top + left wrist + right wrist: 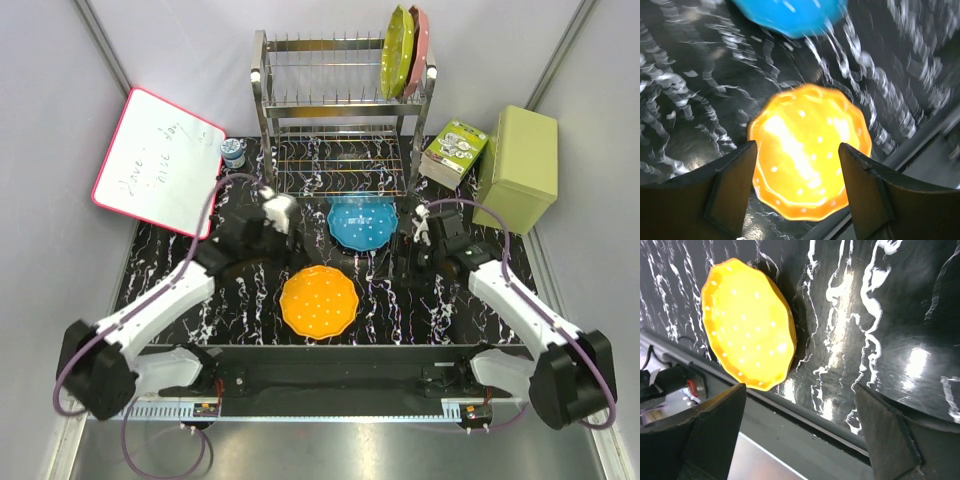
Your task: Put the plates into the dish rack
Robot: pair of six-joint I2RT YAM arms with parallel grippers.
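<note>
My left gripper point(797, 146) and right gripper point(800, 387): fingers spread, both empty.
Orange plate point(319, 301) and blue plate point(362, 223) flat on table point(170, 255); yellow-green plate point(398, 52) and pink plate point(420, 50) upright in dish rack point(320, 100) top tier.

An orange plate point(807, 152) with small white dots lies flat on a black table point(690, 100) veined with white, and glare washes out its middle. The left gripper point(797, 146) hangs above it, its two dark fingers point(735, 185) spread wide with nothing between them. A blue plate point(790, 15), apart from the orange one, is cut off by the top edge.
</note>
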